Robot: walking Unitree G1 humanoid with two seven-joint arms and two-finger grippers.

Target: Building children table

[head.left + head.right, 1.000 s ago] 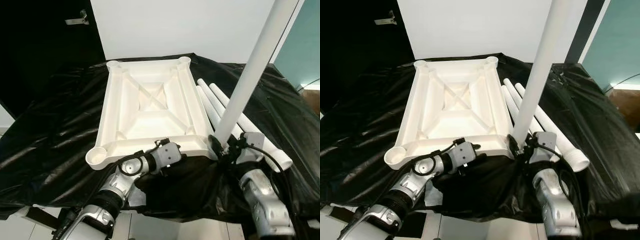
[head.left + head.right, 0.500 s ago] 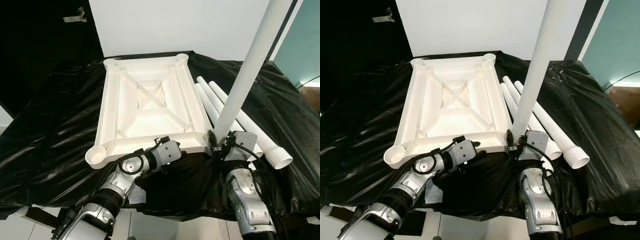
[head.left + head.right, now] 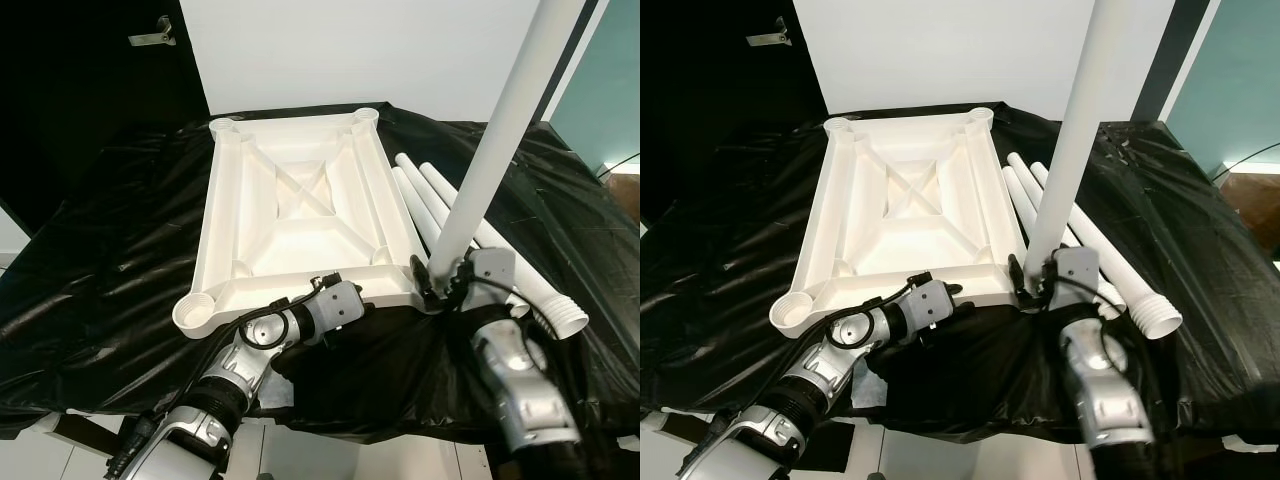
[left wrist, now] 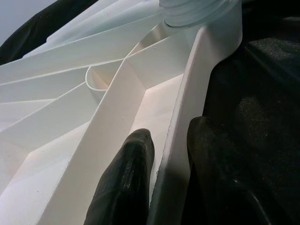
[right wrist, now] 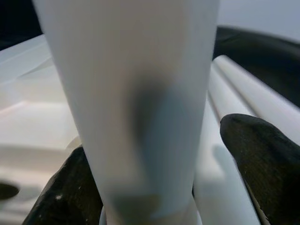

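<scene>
A white tabletop (image 3: 300, 200) lies upside down on a black sheet, ribs up. My left gripper (image 4: 168, 136) is shut on its near rim, one finger (image 4: 126, 178) inside and the other outside. At the near right corner a white leg (image 3: 490, 150) stands upright, its threaded end (image 4: 197, 9) in the corner socket. My right gripper (image 3: 445, 285) brackets the base of this leg. One finger (image 5: 61, 187) touches it and the other finger (image 5: 262, 154) stands a small gap away. The near left corner socket (image 3: 192, 312) holds nothing.
More white legs (image 3: 430, 200) lie side by side to the right of the tabletop, one with a flared end (image 3: 565, 320) near my right arm. The black sheet (image 3: 110, 250) covers the whole work surface. A white wall (image 3: 350, 50) stands behind.
My right wrist turned around the upright leg, its forearm swinging from straight below back out to the lower right. The leg stays at the corner. The left gripper kept its hold.
</scene>
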